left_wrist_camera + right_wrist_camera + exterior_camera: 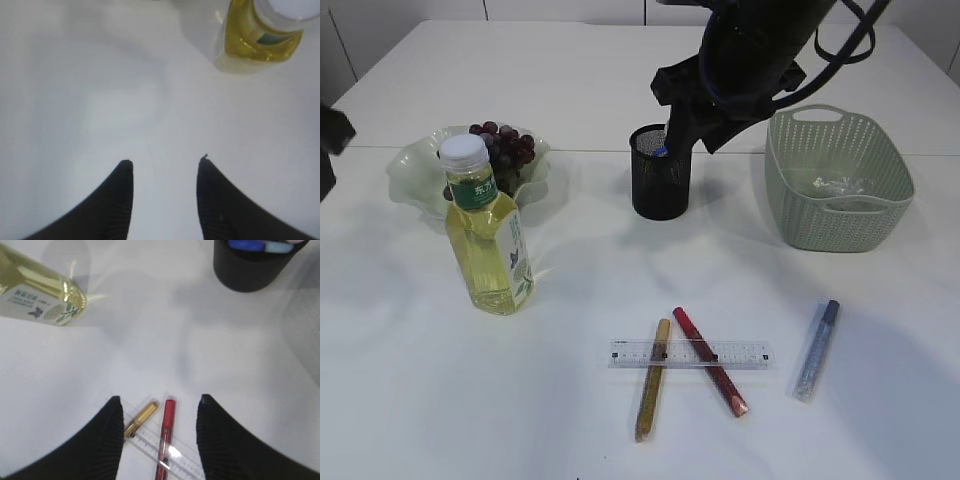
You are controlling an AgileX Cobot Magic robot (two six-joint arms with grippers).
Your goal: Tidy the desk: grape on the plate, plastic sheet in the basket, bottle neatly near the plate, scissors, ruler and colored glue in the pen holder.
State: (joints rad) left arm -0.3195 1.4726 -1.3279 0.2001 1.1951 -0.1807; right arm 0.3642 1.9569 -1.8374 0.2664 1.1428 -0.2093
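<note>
The grapes (505,145) lie on the pale green plate (415,175) at back left. The bottle (490,240) of yellow liquid stands upright in front of the plate. The clear ruler (690,354) lies at the front over a gold glue stick (652,385) and a red one (712,365); a blue-silver one (816,350) lies to the right. The black pen holder (660,185) holds blue handles (247,245), apparently the scissors. The plastic sheet (840,185) lies in the green basket (790,190). My right gripper (160,399) is open and empty, high over the table. My left gripper (165,161) is open over bare table.
The white table (420,380) runs wide on all sides. The right arm (750,50) hangs in front of the pen holder's rim in the exterior view. The left arm (330,140) shows only at the left edge. The bottle also shows in the left wrist view (260,40).
</note>
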